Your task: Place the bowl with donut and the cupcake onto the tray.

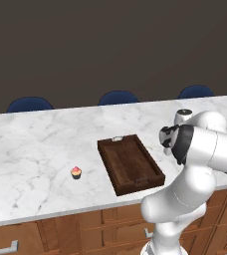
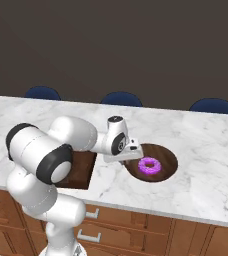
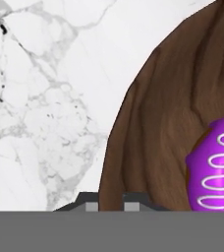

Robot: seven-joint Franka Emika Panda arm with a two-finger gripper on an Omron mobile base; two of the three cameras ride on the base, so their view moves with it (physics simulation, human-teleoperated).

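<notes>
Jaws closed on bowl [image 3: 148,123] rim, purple-frosted donut [image 3: 217,170] inside, no readable writing anywhere.

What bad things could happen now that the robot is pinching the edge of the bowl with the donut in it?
1. The gripper pinches just the rim of the round dark brown wooden bowl, so the bowl might tilt or slip when lifted.
2. The purple-frosted ring donut lies loose inside and could slide out.
3. The rectangular dark wooden tray looks barely wider than the bowl, so it could catch on the raised rim.
</notes>
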